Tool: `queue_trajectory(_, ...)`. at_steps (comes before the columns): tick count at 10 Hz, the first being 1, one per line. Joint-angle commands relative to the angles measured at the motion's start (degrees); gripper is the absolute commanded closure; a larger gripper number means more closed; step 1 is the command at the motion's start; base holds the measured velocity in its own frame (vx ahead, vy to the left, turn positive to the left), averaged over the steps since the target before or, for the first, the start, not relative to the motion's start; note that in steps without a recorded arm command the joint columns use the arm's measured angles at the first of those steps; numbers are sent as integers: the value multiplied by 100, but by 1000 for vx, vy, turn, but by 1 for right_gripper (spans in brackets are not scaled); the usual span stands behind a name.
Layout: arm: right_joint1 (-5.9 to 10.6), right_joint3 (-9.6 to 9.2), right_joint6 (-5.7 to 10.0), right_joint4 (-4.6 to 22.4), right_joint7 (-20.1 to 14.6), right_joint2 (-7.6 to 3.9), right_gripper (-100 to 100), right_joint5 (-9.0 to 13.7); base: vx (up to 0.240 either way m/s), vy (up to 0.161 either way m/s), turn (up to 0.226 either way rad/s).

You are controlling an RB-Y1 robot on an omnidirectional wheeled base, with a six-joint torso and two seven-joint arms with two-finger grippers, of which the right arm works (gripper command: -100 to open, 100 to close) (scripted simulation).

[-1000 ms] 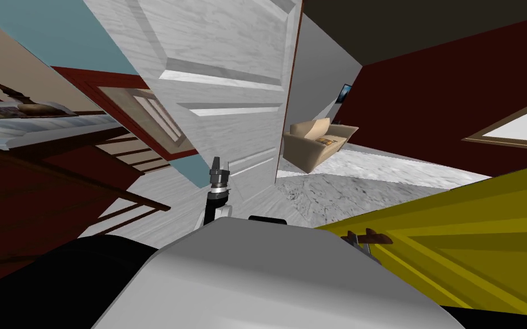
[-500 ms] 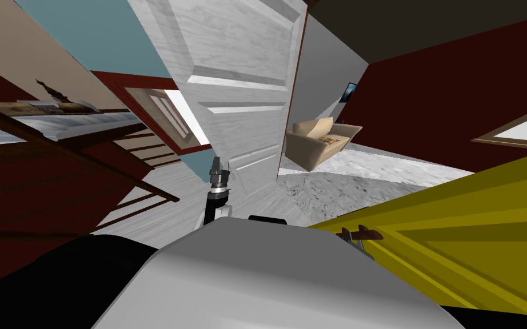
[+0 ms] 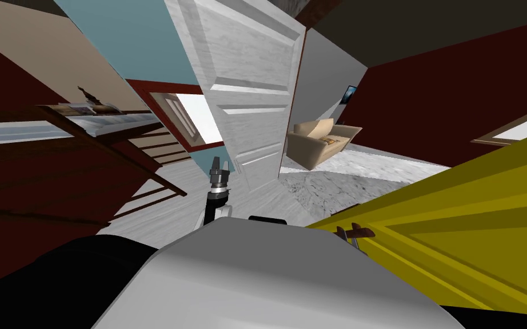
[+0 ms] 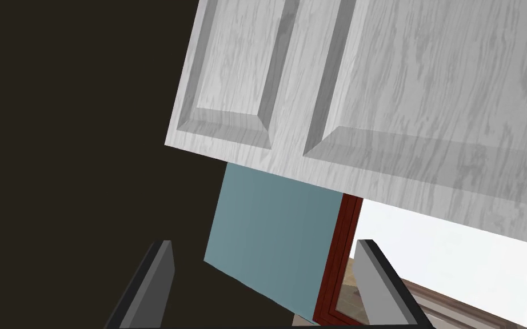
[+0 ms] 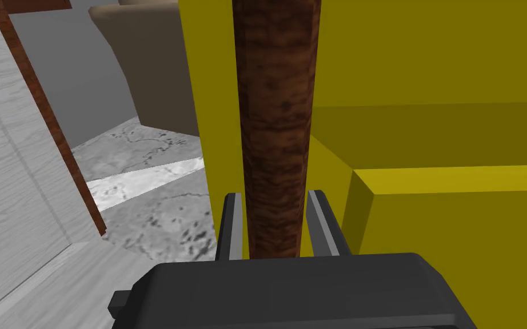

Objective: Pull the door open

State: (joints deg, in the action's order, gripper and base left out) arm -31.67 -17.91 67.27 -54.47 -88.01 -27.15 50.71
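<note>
A yellow panelled door (image 3: 474,217) fills the right of the head view, with a dark brown wooden handle (image 3: 355,232) at its near edge. In the right wrist view my right gripper (image 5: 274,228) is shut on that handle (image 5: 276,114), its fingers pressing both sides of it, with the yellow door (image 5: 428,85) right behind. My left gripper (image 3: 220,167) is held up in front of my chest, open and holding nothing (image 4: 265,245). It points toward a white panelled door (image 3: 256,85) that stands ajar a short way beyond it (image 4: 399,103).
Past the white door's edge lies a room with a beige sofa (image 3: 316,140) on a grey marbled floor (image 3: 342,183). Dark wooden furniture with slats (image 3: 85,165) stands close on my left. A red-framed window (image 3: 191,117) sits in the blue wall behind it.
The whole head view has swung: the white door, window and wooden furniture slid to the right, so I have turned. The brown handle and the yellow door's edge shifted slightly left, still gripped.
</note>
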Motion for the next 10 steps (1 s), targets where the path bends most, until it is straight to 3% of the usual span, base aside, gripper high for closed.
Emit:
queue_trajectory(1, 3, -82, 81, -6, -15, -12, 100, -76, -214, 11, 49)
queue_trajectory(6, -58, -474, 343, -69, -107, -144, 100, -418, -224, -1, 53)
queue_trajectory(8, -68, -482, 309, -91, -99, -159, 100, -421, -152, 31, 9)
queue_trajectory(10, -80, -612, 364, -95, -114, -184, 100, -543, -169, -13, 39)
